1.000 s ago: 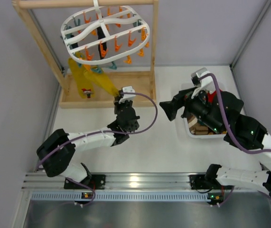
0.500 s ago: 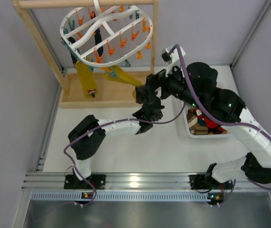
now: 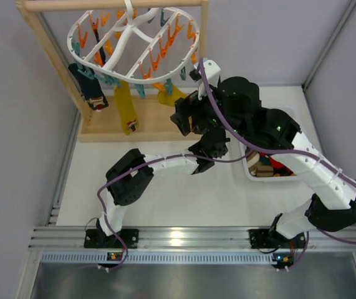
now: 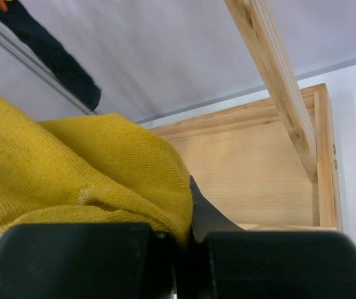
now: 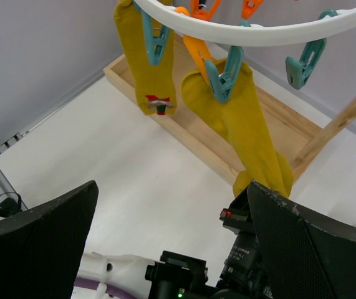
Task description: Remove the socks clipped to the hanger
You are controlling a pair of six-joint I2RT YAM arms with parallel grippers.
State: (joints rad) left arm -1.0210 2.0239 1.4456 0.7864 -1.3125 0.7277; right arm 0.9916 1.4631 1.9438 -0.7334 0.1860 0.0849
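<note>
The white hanger (image 3: 134, 38) hangs tilted from the wooden frame, with orange and teal clips. A dark navy sock (image 3: 88, 89) and two mustard yellow socks (image 3: 128, 111) (image 3: 168, 95) are clipped to it. My left gripper (image 4: 187, 233) is shut on the lower end of one yellow sock (image 4: 84, 180). In the top view it (image 3: 207, 148) lies mostly under the right arm. My right gripper (image 5: 173, 208) is open and empty, below the hanger ring (image 5: 259, 28) and facing both yellow socks (image 5: 146, 62) (image 5: 246, 131). It also shows in the top view (image 3: 185, 121).
The wooden frame's post (image 3: 201, 56) and base tray (image 3: 103, 128) stand at the back left. A white bin (image 3: 252, 175) at the right holds red and other socks (image 3: 271, 163). The right arm crosses over the left wrist. Grey walls close both sides.
My left gripper has drawn the yellow sock's end to the right. My right arm has swung from the bin across to the hanger. The hanger has tilted and turned.
</note>
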